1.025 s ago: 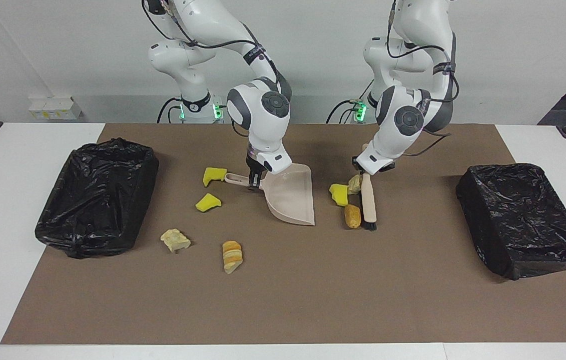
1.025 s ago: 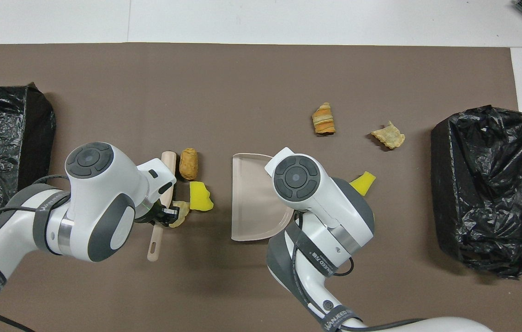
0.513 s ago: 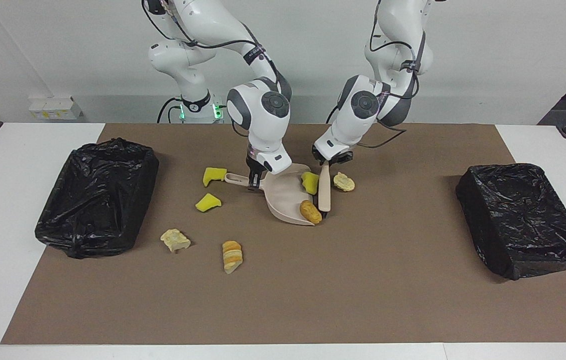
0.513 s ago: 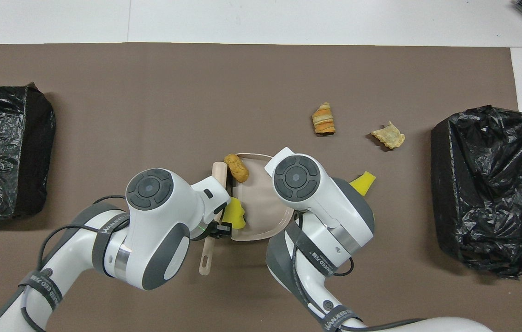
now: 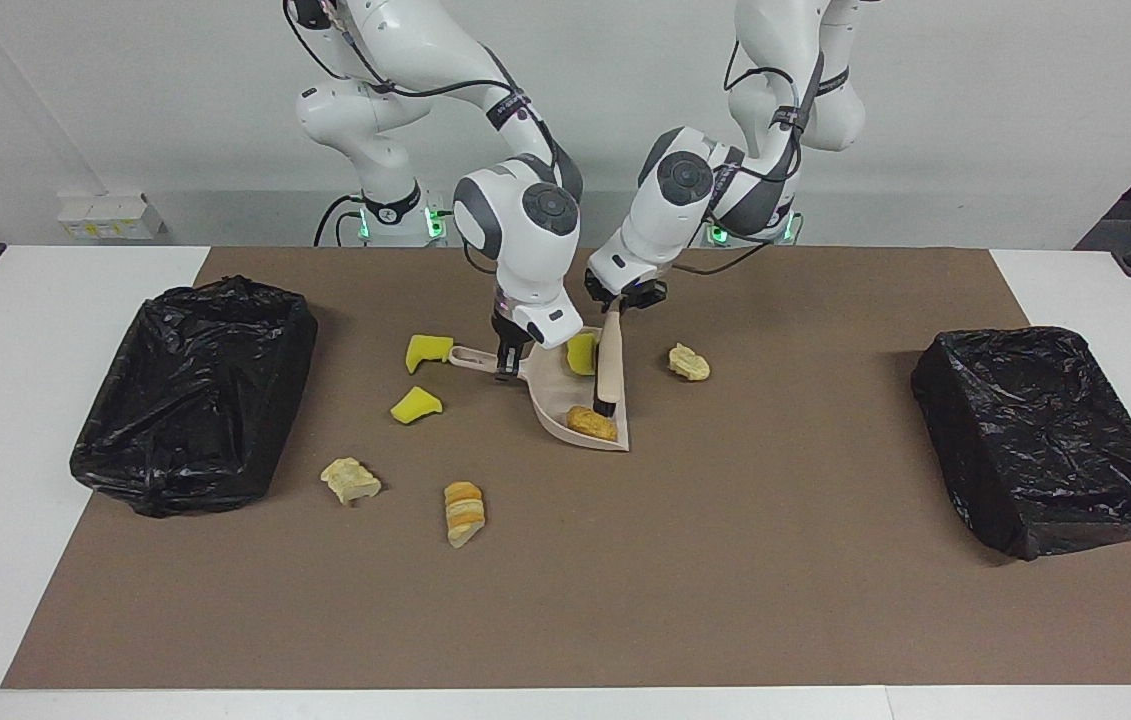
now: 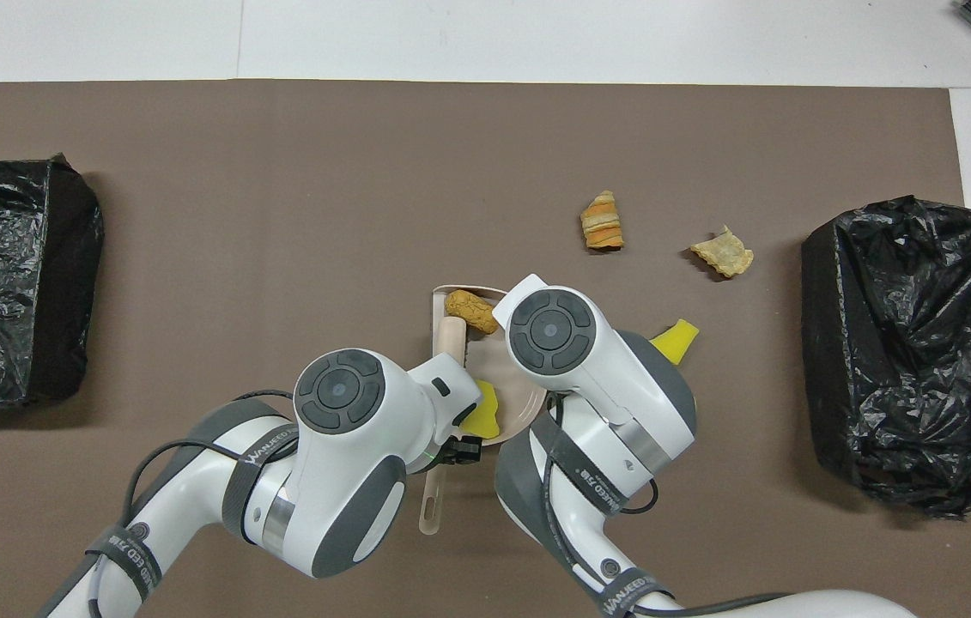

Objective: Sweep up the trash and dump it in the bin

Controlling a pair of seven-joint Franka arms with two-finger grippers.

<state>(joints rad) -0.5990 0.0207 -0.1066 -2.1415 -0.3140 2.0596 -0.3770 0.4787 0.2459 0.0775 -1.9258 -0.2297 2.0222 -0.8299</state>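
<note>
The beige dustpan lies mid-mat, my right gripper shut on its handle. My left gripper is shut on the black-bristled brush, whose bristles rest in the pan. Two pieces of trash sit in the pan: a yellow chunk and an orange lump. A pale lump lies on the mat beside the pan, toward the left arm's end. Two yellow chunks, a tan scrap and a striped orange piece lie toward the right arm's end.
One black-bagged bin stands at the right arm's end of the brown mat, another at the left arm's end. Both arms crowd over the pan, hiding the pale lump in the overhead view.
My left gripper swept the brush toward the right arm's end, pushing the yellow chunk and the orange lump into the dustpan. The pale lump stayed on the mat. The right arm held still.
</note>
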